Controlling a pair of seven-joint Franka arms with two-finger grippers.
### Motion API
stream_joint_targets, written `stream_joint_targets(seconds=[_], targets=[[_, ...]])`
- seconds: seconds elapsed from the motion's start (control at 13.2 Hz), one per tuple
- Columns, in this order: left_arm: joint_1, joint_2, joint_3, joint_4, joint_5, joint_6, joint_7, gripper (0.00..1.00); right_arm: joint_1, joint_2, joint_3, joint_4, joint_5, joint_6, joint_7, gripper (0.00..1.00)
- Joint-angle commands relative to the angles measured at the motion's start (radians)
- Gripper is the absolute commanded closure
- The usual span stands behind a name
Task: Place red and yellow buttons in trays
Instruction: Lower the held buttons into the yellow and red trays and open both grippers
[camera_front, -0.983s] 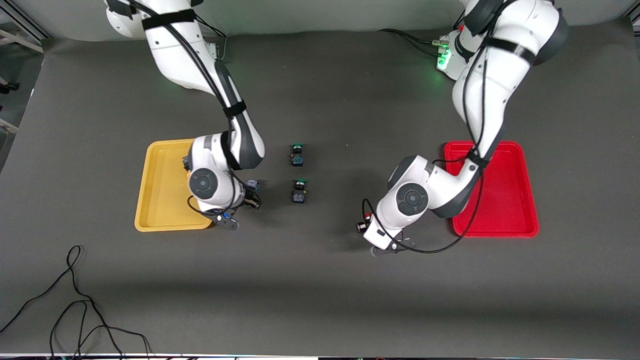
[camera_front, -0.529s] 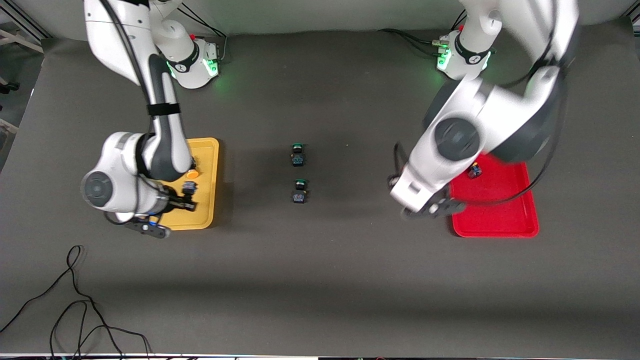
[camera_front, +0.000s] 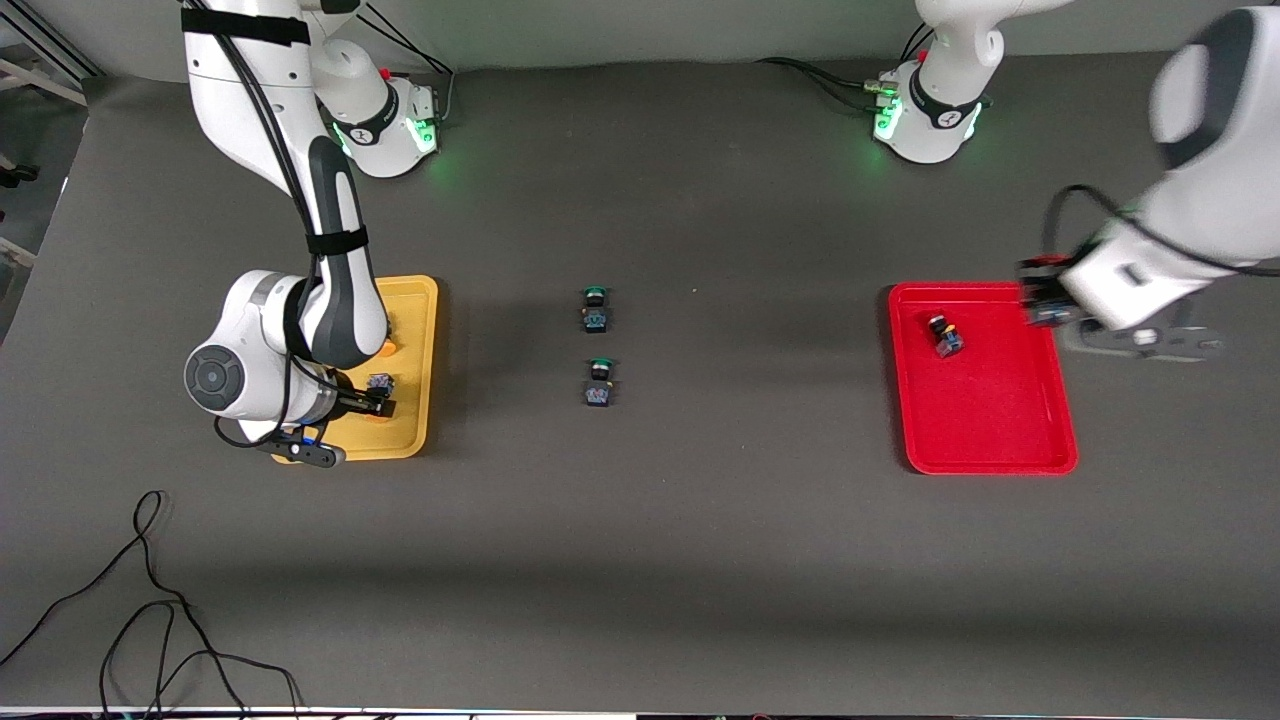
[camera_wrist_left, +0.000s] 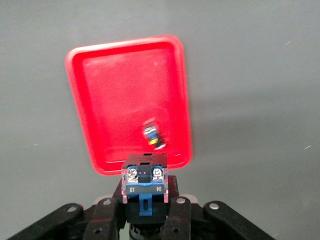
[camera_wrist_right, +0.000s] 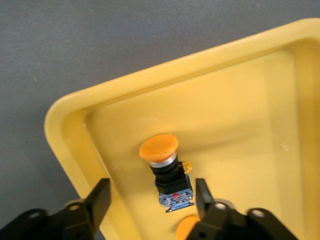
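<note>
My left gripper (camera_front: 1038, 298) is shut on a red button (camera_wrist_left: 144, 181) and holds it up over the red tray's (camera_front: 1000, 440) rim at the left arm's end of the table. A second red button (camera_front: 943, 335) lies in that tray and also shows in the left wrist view (camera_wrist_left: 153, 136). My right gripper (camera_wrist_right: 152, 200) is open low over the yellow tray (camera_front: 415, 300). A yellow button (camera_wrist_right: 166, 172) lies on its side in the tray below the jaws. Another orange cap (camera_wrist_right: 187, 225) shows beside one finger.
Two green-capped buttons (camera_front: 594, 308) (camera_front: 598, 383) stand on the dark mat mid-table between the trays. Loose black cables (camera_front: 150, 600) lie on the mat near the front camera at the right arm's end.
My left arm lifted a red button off the mat and swung it over the red tray to its outer rim. My right gripper moved from beside the yellow tray to over it.
</note>
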Motion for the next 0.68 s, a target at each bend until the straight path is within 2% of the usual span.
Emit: stream_joint_targets(seconds=[0.0,0.08,0.23,0.38,0.45,0.6], targets=[[0.072,0.013,-0.009,-0.157,-0.002,0.191,0.116,1.0,0.009,-0.098,-0.017,0.009,0.019,-0.036,-0.027,0.0],[0.086,0.063,-0.009,-0.194,0.002,0.271,0.119,1.0,0.009,-0.156,-0.039,0.02,0.012,-0.056,-0.026,0.0],[0.083,0.199,-0.009,-0.193,0.037,0.348,0.112,1.0,0.017,-0.285,-0.077,0.027,-0.002,-0.101,-0.027,0.0],[0.081,0.305,-0.011,-0.194,0.076,0.445,0.101,1.0,0.017,-0.406,-0.077,0.061,-0.129,-0.127,-0.021,0.0],[0.087,0.352,-0.011,-0.194,0.105,0.479,0.102,1.0,0.017,-0.442,-0.076,0.096,-0.192,-0.151,-0.018,0.0],[0.089,0.421,-0.009,-0.194,0.123,0.548,0.102,1.0,0.017,-0.467,-0.077,0.173,-0.217,-0.289,-0.017,0.0]])
